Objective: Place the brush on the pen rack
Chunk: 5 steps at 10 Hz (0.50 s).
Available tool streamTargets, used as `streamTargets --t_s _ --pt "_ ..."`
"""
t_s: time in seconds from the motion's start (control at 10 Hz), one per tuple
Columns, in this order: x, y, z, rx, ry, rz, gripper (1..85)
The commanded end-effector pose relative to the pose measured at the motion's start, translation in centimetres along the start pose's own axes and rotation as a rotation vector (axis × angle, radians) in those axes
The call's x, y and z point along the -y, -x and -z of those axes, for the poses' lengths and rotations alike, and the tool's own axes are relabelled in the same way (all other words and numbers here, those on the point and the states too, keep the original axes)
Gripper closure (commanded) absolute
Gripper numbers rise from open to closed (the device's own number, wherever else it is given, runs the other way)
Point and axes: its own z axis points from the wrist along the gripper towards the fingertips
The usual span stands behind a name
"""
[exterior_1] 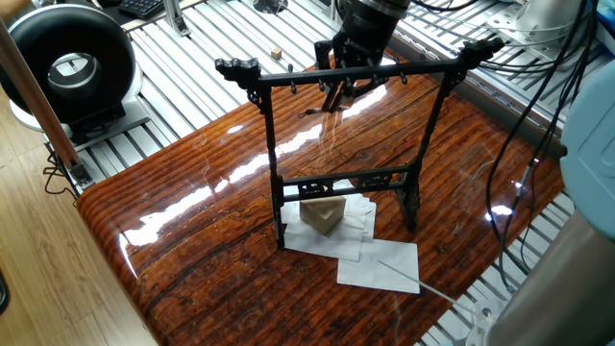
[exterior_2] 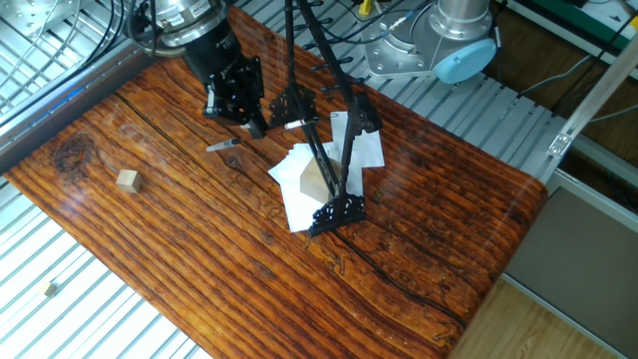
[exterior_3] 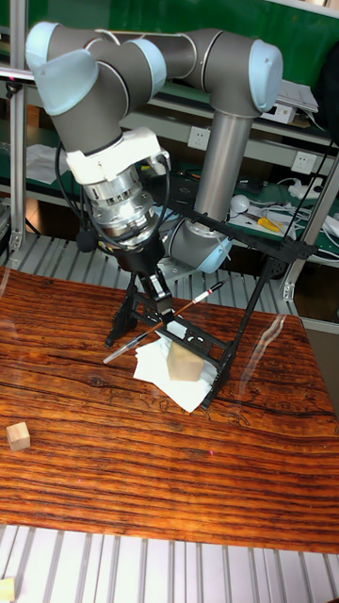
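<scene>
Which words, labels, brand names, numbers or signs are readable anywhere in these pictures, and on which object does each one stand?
No text can be read in any view.
White paper sheets under the tall black pen rack: they look blank.
Grey robot arm with pale blue caps: no marking shows.
Black round device beside the table: no legible label.
White wall sockets behind: too small to read.
</scene>
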Motion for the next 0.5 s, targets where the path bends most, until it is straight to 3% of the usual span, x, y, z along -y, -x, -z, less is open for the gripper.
streamTargets --t_s 0.0,0.3,0.4 --pt "0.2 0.0 0.1 -0.002 -0.006 -0.002 84.7" --pt "0.6 -1.5 0.2 -0.058 -0.022 -0.03 84.7" --pt "1.1 -2.9 0.3 -0.114 -0.045 -0.052 84.7"
